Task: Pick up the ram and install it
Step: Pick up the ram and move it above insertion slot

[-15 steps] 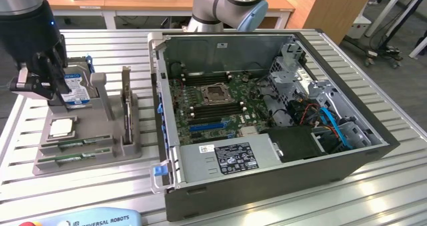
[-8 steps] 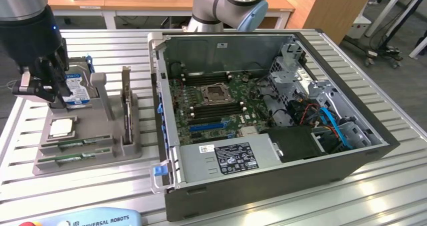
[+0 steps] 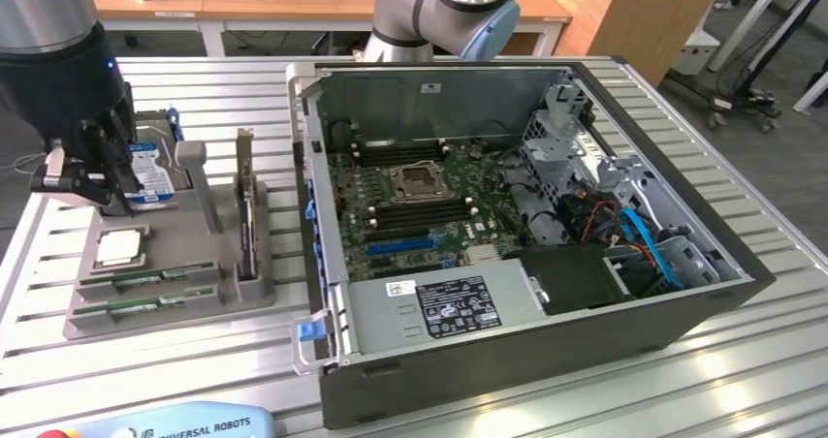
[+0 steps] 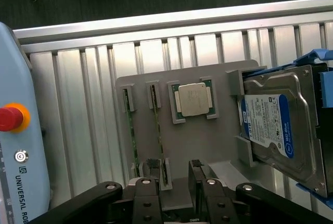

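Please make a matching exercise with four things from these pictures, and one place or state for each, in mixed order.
1. long thin green ram stick
2. square silver processor chip
3. blue-labelled metal hard drive
4. black tool

A. open, above the grey plastic holder
B. in a square recess
C. in a narrow slot
D. propped on edge at the holder's end

Pairs: 1-C, 2-B, 3-D, 4-A

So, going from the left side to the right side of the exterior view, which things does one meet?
Gripper → blue-labelled hard drive → thin board standing on edge → processor socket inside the computer case → blue cables. The ram sticks and the processor chip overlap the first two, so they are left out.
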You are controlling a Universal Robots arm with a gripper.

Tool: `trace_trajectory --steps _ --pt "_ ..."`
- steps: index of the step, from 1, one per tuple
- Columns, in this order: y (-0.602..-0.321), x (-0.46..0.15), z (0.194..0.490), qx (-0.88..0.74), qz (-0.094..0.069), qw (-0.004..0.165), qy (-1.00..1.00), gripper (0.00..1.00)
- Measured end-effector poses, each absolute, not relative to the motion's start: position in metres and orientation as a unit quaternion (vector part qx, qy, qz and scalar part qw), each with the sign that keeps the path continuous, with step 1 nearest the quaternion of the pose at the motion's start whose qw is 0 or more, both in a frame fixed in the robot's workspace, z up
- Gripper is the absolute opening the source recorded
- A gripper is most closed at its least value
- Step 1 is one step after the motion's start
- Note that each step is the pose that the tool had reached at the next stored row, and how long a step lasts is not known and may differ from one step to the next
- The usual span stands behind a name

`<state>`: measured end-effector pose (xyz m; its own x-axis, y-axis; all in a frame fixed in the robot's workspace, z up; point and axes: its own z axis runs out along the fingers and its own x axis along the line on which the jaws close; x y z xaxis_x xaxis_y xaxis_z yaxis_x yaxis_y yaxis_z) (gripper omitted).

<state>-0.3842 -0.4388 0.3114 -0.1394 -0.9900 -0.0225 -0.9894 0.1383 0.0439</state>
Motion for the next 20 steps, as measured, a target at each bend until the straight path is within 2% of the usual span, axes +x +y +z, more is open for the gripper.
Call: trace_trajectory --steps 20 --pt "-0.455 -0.385 0.31 0.656 -0.024 0.006 -0.754 0.35"
